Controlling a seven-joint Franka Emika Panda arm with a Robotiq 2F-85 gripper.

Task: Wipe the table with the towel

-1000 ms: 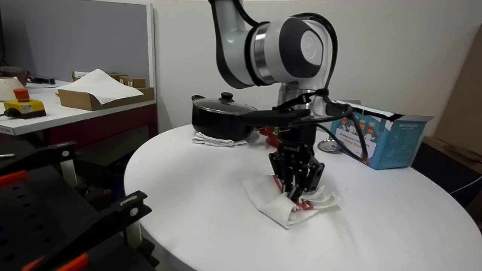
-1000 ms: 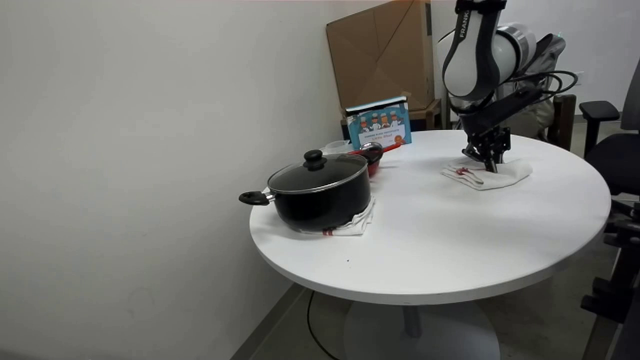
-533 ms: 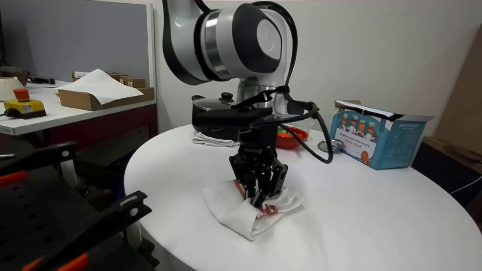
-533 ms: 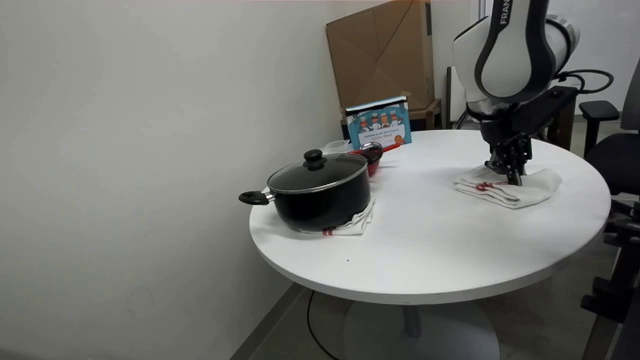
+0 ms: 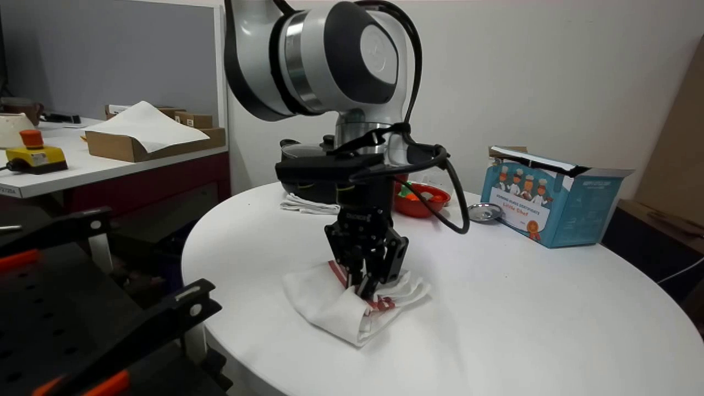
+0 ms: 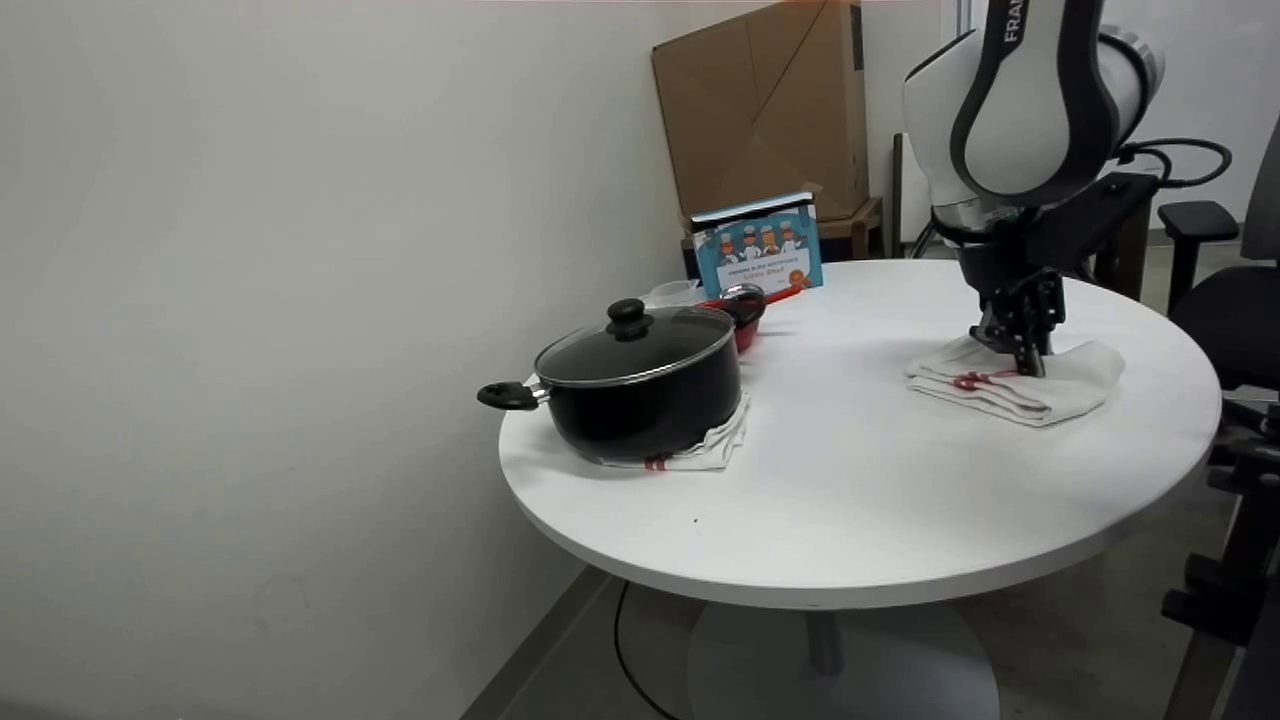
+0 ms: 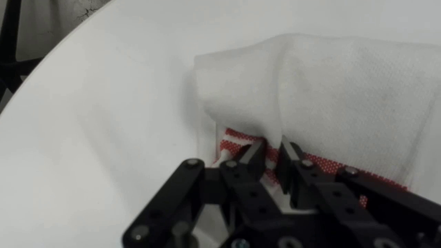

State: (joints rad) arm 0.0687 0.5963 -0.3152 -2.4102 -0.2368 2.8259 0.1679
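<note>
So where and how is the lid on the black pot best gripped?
Probably by its black knob, coming straight down from above, pinching its sides: the knob stands up from the middle of the lid, which lies broad and low over the pot.

Both exterior views slant down, sharing the round white table; nearer, the wrist view faces the red-striped white cloth towel.

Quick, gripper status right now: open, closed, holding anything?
Gripper: closed, holding the towel by a pinched fold.
</note>
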